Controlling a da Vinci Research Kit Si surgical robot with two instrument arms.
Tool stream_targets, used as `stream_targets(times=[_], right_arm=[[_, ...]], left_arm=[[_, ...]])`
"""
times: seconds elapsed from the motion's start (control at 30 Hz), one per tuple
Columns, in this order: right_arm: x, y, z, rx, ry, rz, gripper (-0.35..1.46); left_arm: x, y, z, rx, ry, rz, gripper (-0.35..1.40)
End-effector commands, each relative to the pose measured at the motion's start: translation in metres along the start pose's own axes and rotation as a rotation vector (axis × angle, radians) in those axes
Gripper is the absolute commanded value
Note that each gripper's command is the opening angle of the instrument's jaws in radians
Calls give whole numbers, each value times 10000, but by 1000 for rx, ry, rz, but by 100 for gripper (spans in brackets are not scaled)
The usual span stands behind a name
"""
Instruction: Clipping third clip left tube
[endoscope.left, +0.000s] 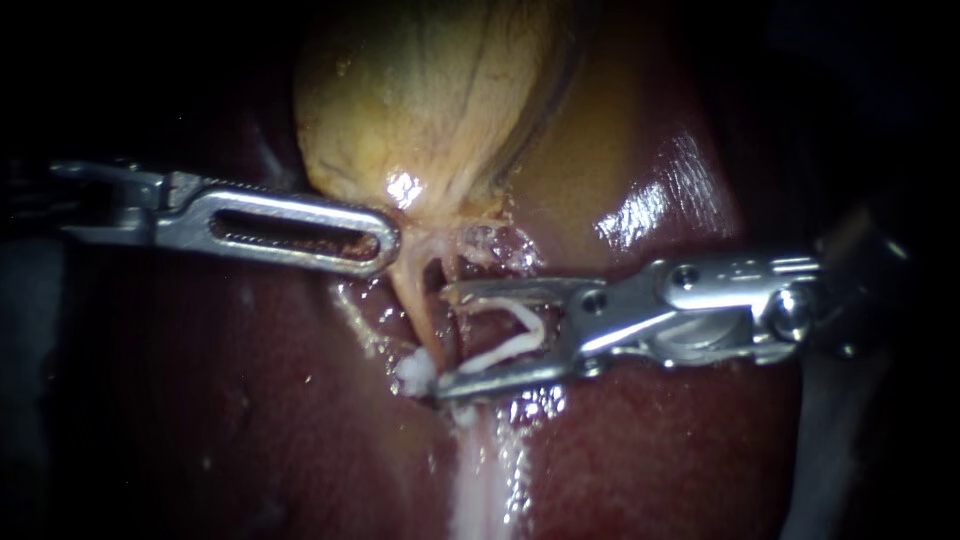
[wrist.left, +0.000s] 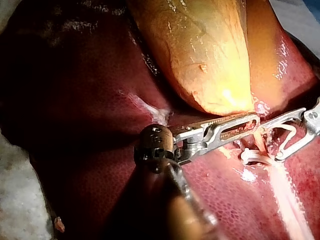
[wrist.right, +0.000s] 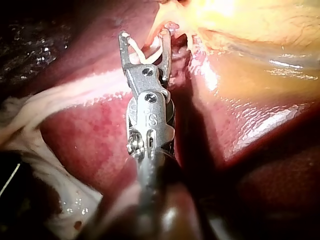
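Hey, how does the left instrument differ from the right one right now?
The left instrument ends in a flat slotted tip; the right instrument ends in a spread pincer holding a white clip. The left instrument lies at the gallbladder's base; the right instrument sits lower, by the tube. Both are shiny metal, over the liver.

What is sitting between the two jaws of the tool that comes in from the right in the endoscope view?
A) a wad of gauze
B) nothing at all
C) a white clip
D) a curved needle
C: a white clip, bent in a V, lies inside the jaws of the right instrument, one leg against each jaw.
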Motion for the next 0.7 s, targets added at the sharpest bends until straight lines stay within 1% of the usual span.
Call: stream_targets(times=[0.03,0.2,0.37,0.57,0.67,0.7], right_arm=[[-1,1,2,0,0,0,50],[-1,7,17,-5,1,12,50],[4,13,32,-2,7,56,50],[9,19,45,40,76,137,49],[12,21,51,56,99,159,49],[12,22,52,57,99,159,49]], left_arm=[[0,1,0,2,1,0,-35],[0,2,2,3,2,0,-35],[1,3,4,3,2,0,-35],[1,2,5,4,3,-1,-35],[1,2,7,4,3,-1,-35],[1,2,7,4,3,-1,-35]])
